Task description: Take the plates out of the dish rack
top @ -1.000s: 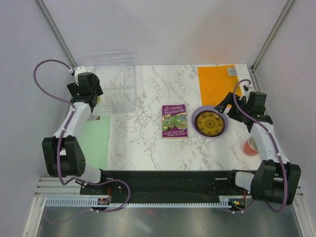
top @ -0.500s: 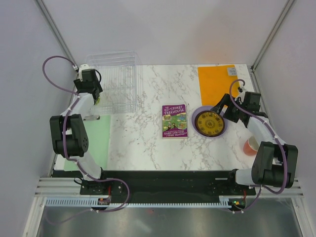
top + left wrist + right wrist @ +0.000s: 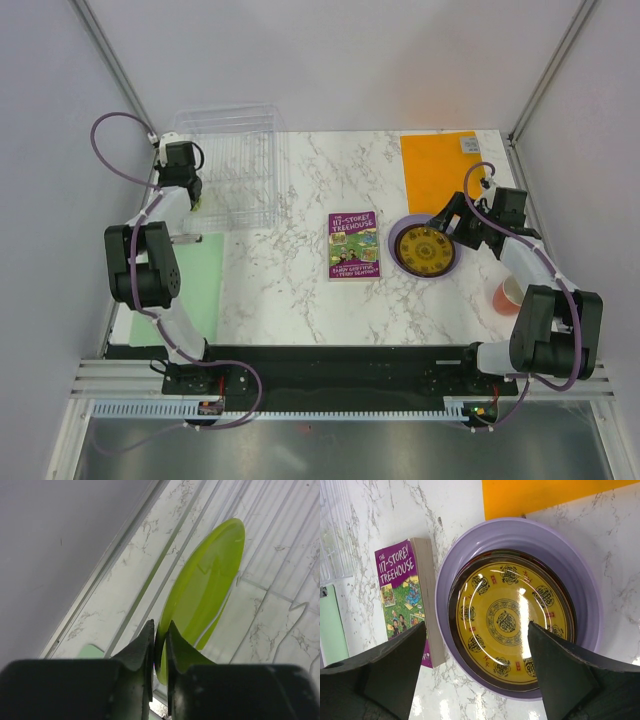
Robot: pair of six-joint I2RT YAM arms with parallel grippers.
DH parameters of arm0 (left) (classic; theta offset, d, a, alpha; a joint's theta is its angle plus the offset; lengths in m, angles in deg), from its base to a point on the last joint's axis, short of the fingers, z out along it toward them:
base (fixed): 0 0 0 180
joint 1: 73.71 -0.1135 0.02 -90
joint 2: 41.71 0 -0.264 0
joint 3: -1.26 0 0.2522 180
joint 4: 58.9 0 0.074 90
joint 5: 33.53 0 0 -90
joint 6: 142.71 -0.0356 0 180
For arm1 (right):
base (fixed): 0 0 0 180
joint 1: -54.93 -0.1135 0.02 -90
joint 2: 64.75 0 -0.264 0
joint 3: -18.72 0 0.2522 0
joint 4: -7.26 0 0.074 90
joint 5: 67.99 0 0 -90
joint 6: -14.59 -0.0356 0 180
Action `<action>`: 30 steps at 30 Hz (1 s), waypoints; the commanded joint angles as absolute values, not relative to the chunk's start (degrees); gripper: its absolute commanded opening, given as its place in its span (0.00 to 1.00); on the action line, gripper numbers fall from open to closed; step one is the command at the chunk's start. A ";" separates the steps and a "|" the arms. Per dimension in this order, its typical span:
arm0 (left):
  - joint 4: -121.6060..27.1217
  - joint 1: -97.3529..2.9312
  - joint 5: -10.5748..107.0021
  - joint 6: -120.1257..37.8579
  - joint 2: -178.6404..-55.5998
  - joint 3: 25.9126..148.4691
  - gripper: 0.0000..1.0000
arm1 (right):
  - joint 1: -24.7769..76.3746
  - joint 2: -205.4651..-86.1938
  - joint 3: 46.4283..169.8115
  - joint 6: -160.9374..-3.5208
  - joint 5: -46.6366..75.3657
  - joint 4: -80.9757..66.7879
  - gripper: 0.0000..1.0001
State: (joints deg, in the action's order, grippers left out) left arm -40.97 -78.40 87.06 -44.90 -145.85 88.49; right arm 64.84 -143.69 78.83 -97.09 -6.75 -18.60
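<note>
Left jaws, seemingly, onto one plate (image 3: 205, 590)

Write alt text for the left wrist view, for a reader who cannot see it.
The left end effector pinches the near rim of a lime green plate standing on edge among the ribs of a clear dish rack. The white marble table shows beneath, with a grey wall on the left.

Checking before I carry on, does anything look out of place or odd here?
Nothing spilled or broken. The yellow plate nests in the dark red plate inside the lavender plate; the lime green plate stands on edge in the dish rack, pinched by the left gripper. Only the book looks misplaced.
</note>
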 commanded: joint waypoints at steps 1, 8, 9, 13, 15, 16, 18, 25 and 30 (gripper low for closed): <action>-44.26 -78.54 88.73 -47.18 -146.66 91.66 0.05 | 64.68 -144.20 78.63 -96.95 -8.23 -16.26 0.89; -43.73 -78.02 89.87 -48.75 -141.74 92.63 0.02 | 64.68 -144.47 78.45 -96.86 -8.23 -16.25 0.88; -43.82 -77.76 90.31 -49.28 -140.95 92.72 0.02 | 64.68 -144.38 78.37 -96.95 -8.23 -16.17 0.89; -44.78 -75.65 94.17 -54.19 -137.26 93.60 0.02 | 64.59 -144.20 78.19 -96.95 -8.40 -16.17 0.89; -46.53 -74.68 96.98 -57.89 -135.50 93.60 0.02 | 64.59 -144.03 78.10 -97.04 -8.75 -16.25 0.89; -46.89 -74.42 98.12 -59.03 -134.97 93.60 0.02 | 64.59 -143.85 78.10 -97.12 -8.84 -16.25 0.89; -48.03 -72.05 101.73 -62.28 -133.22 93.25 0.02 | 64.59 -143.15 78.19 -97.30 -9.19 -16.52 0.89; -37.00 -66.69 97.90 -56.60 -122.50 91.40 0.02 | 60.82 -133.93 81.79 -95.19 -0.24 -23.11 0.89; -25.29 -62.29 80.15 -42.10 -114.50 88.94 0.02 | 56.25 -126.98 81.27 -100.02 -5.06 -18.99 0.91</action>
State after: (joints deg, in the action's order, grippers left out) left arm -34.18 -64.74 93.66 -54.36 -121.02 90.33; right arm 59.29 -131.55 78.99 -97.04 -2.81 -22.36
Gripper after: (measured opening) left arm 0.053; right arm 0.906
